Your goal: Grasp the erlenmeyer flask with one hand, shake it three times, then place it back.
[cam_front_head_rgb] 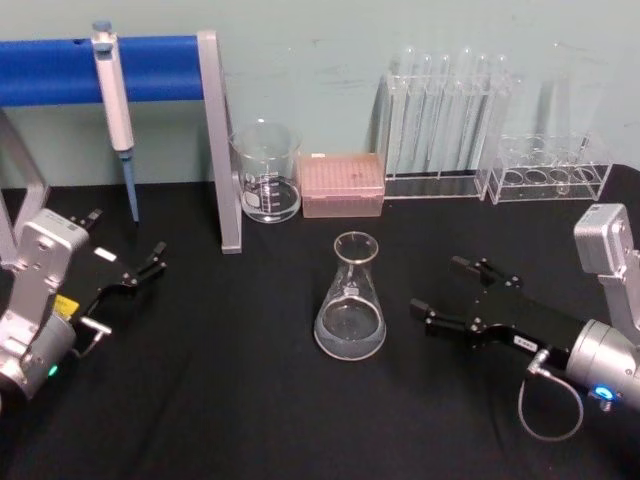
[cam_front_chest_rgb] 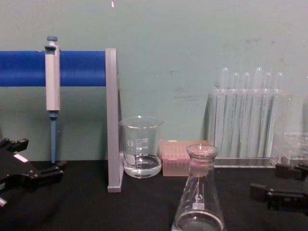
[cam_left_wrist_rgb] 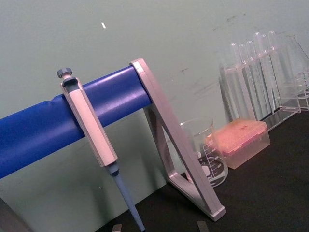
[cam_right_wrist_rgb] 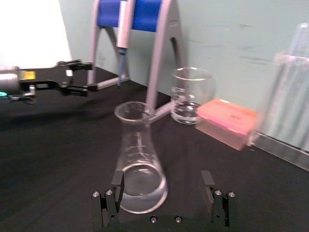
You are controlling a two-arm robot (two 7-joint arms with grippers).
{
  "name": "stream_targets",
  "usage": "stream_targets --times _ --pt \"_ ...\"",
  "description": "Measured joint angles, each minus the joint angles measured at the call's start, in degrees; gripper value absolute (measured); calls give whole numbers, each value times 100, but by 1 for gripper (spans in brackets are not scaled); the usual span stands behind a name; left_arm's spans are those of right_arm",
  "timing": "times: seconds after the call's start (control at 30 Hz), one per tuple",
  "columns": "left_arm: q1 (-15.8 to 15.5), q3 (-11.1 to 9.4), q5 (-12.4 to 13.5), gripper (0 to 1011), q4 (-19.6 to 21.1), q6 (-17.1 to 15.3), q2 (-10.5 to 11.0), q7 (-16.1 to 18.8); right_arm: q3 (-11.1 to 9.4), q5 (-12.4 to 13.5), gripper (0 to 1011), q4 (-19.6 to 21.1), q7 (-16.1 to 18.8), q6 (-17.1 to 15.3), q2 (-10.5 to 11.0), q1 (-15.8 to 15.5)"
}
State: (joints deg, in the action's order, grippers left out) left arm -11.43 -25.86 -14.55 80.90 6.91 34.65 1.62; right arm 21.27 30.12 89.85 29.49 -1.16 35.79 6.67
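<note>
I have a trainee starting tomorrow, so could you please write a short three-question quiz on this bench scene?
1. True or false: the right gripper is shut on the flask.
2. What hangs on the blue bar? A) pipette B) funnel C) brush
3. Fill in: the pink box stands between the beaker and the ____.

Key
1. False: it is open and apart from the flask, which stands upright on the table. The left gripper sits idle at the left.
2. A
3. tube rack
</note>
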Motion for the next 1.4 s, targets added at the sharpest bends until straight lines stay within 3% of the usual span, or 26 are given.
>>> stream_targets --times 0.3,1.1,1.4 --pt "0 0 0 1001 0 0 0 0 185 18 1000 -70 349 8 -138 189" --pt "0 0 0 1001 0 0 0 0 705 -306 1000 -994 502 195 -855 1069" --pt "0 0 0 1001 0 0 0 0 784 -448 1000 -1322 455 234 -1069 1292"
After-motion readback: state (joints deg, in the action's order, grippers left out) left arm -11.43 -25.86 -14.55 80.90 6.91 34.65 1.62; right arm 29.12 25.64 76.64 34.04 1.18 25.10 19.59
